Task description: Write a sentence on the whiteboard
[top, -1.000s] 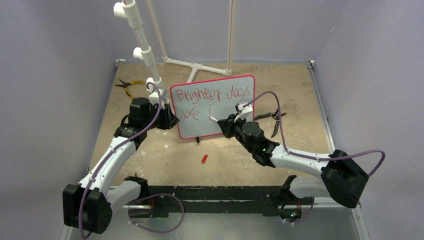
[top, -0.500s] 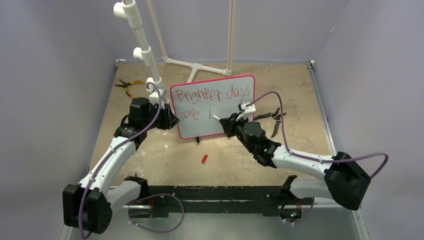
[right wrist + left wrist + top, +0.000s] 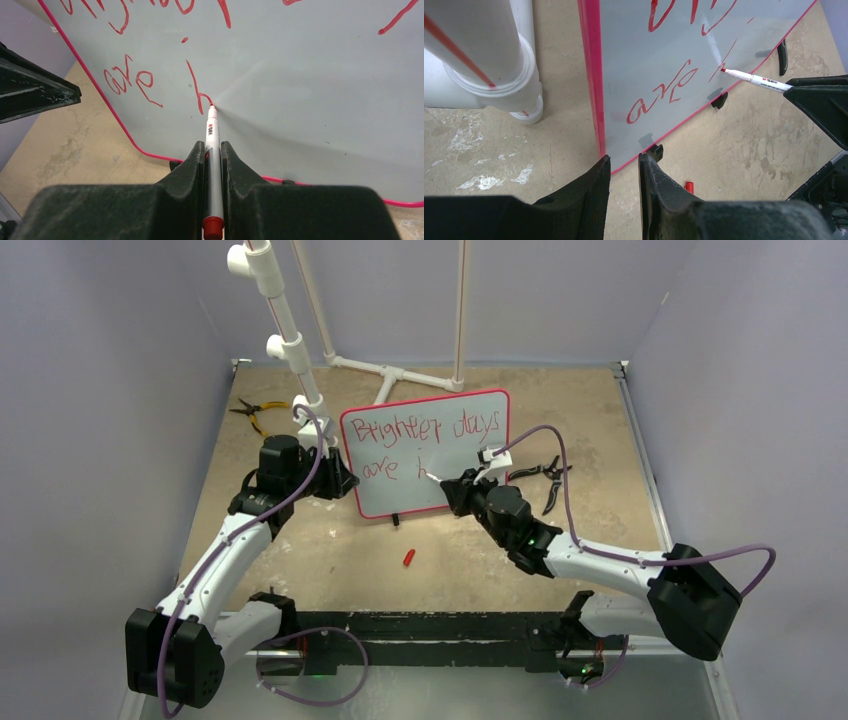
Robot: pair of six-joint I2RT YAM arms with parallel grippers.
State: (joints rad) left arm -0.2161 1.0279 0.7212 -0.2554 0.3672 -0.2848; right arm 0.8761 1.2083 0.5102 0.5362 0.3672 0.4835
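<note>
White whiteboard (image 3: 395,495) with red frame, red sentence (image 3: 400,430), white red-tipped marker (image 3: 212,137), mottled tan table (image 3: 330,550)

Soft, even light is falling from above, leaving only faint shadows on the worktop (image 3: 440,540). Up close the whiteboard (image 3: 310,75) is reading grey, a pale sheen spreading beside the marker (image 3: 212,135) tip, the lettering (image 3: 142,82) showing crisp.

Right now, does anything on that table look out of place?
A small red cap lies loose on the table in front of the whiteboard, apart from the marker in the right gripper. Yellow-handled pliers and black pliers lie either side, untouched.
</note>
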